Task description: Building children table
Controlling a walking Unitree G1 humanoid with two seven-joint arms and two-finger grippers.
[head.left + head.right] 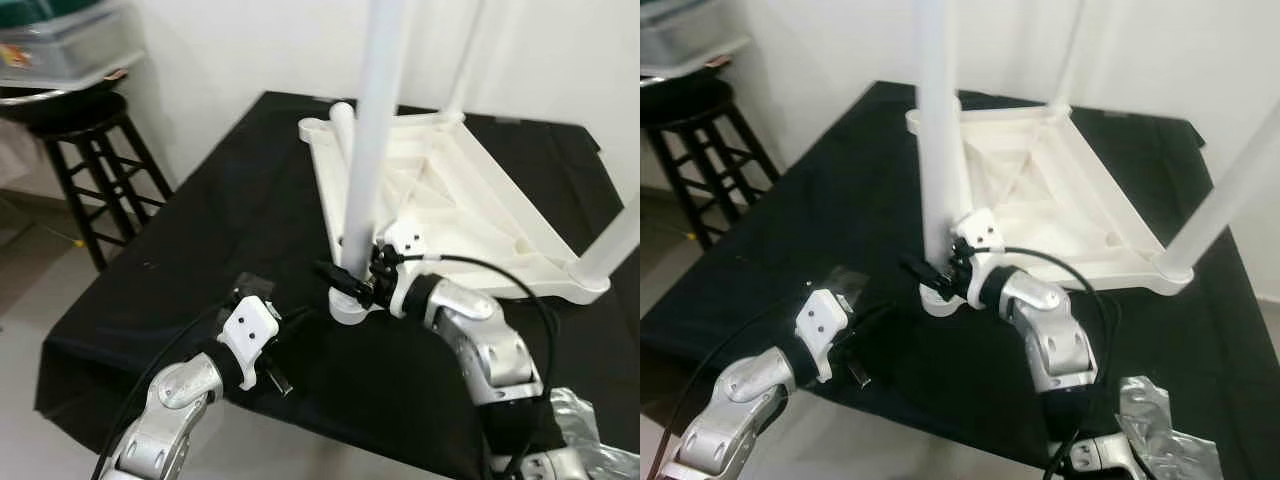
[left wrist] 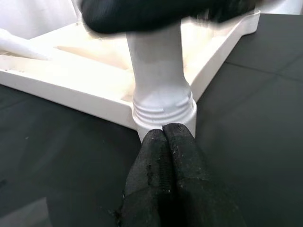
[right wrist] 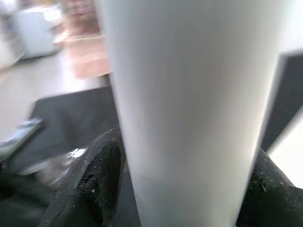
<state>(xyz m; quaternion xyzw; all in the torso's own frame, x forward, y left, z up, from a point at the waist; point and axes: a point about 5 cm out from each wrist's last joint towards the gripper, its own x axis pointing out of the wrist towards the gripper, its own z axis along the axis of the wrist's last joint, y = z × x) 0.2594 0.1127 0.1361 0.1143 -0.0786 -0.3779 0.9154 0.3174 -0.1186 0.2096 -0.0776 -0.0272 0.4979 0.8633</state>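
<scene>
While clamped near the base of a leg:
Right pincer point(image 1: 352, 281): fingers point(image 3: 97, 177) on either side of the upright white leg point(image 1: 375, 150), gripping it low down, just above its threaded socket point(image 2: 163, 111).
Left pincer point(image 2: 163, 142): fingers pressed together, holding nothing, tips just short of that same socket, low over the black cloth point(image 1: 200, 250).
Tabletop point(image 1: 470, 210): white, lying upside down on the cloth-covered counter, beyond both pincers, ribbed underside facing up.
Held leg: standing in the tabletop corner nearest the pincers, straight up past the frame edge.
Other legs: one point(image 1: 615, 240) rising from the corner off to the right pincer's outer side; another point(image 1: 465, 55) at a far corner; a loose one lying flat on the tabletop behind the held leg.
Stool point(image 1: 95, 170): black, on the floor well beyond the left pincer, beside the counter.
Foil-like crumple point(image 1: 1160, 430): beside the right arm, near the counter edge.
</scene>
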